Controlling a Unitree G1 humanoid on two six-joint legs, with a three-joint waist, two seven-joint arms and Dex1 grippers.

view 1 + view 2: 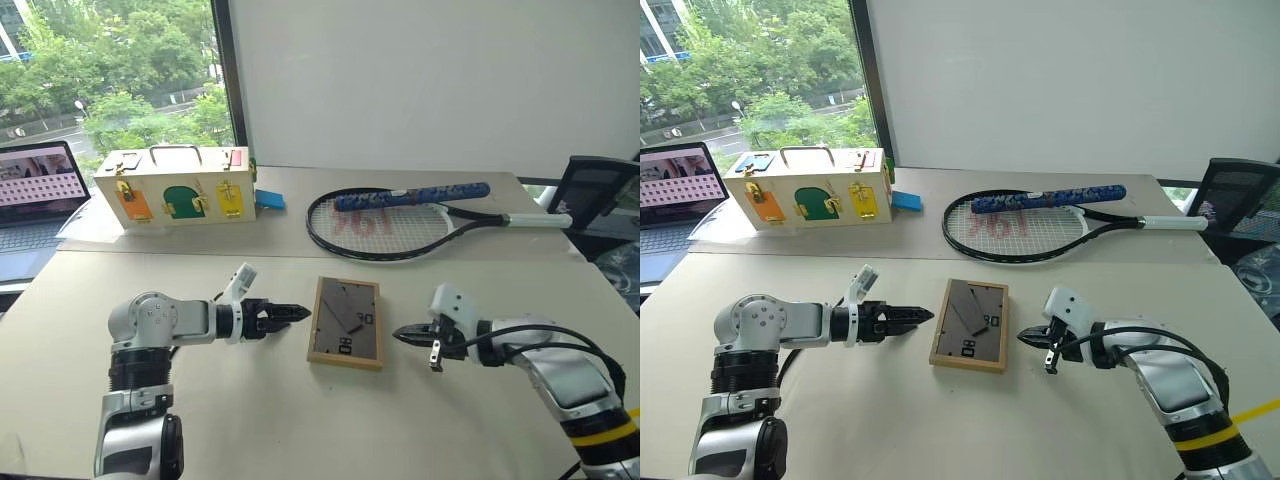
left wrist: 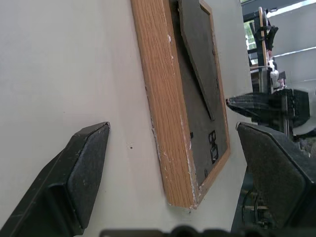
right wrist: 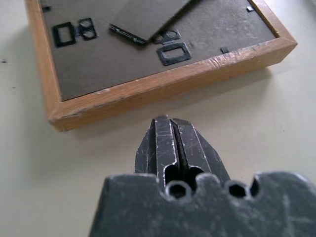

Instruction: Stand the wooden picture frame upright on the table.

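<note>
Two grippers flank the wooden picture frame (image 1: 345,322), lying face down: left gripper (image 1: 285,315) spread wide, right gripper (image 1: 408,334) pinched shut, empty. I should straddle one edge squarely before closing.

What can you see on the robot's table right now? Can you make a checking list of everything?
Surface: the table is pale beige, with a straight seam across it.
Job's things: the wooden picture frame lies flat, dark back panel up, not standing yet.
Clutter: a cream box with coloured doors, a small blue object beside it, a tennis racket, a laptop at the table's left edge.
Grippers: the left gripper is open beside the frame's left edge; the right gripper is shut, pointing at its right edge. Neither touches it.
Cables: a black cable loops along the right arm.
Surroundings: a window with trees, a white wall, a black chair.
</note>
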